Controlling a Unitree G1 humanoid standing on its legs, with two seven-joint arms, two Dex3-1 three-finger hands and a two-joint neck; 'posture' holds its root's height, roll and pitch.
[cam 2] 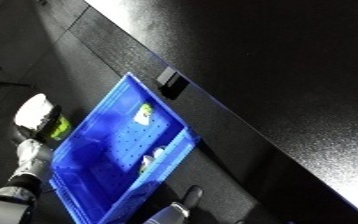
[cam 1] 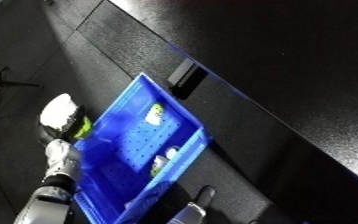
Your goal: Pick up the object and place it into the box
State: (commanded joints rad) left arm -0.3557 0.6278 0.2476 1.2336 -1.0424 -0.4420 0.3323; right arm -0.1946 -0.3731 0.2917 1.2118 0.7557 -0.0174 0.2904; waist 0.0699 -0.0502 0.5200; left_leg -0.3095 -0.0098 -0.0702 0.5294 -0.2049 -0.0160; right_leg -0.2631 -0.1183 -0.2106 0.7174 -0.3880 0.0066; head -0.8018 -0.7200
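The view is strongly tilted. A blue bin point(cam 1: 131, 150) with a perforated floor sits at the table's edge. Inside it lie a small white and green item point(cam 1: 155, 114) near the far wall and two more by the right wall. My left hand point(cam 1: 71, 129) is just outside the bin's left wall, curled round a white object point(cam 1: 57, 109) with a green label. My left forearm point(cam 1: 60, 162) runs down along the bin. Only a black finger of my right hand point(cam 1: 206, 195) shows at the bottom edge, right of the bin.
The dark table point(cam 1: 273, 60) stretches away to the right and top. A small black block point(cam 1: 187, 79) rests beside the bin's far corner. Dark floor with a tripod's legs point(cam 1: 2, 82) lies to the left.
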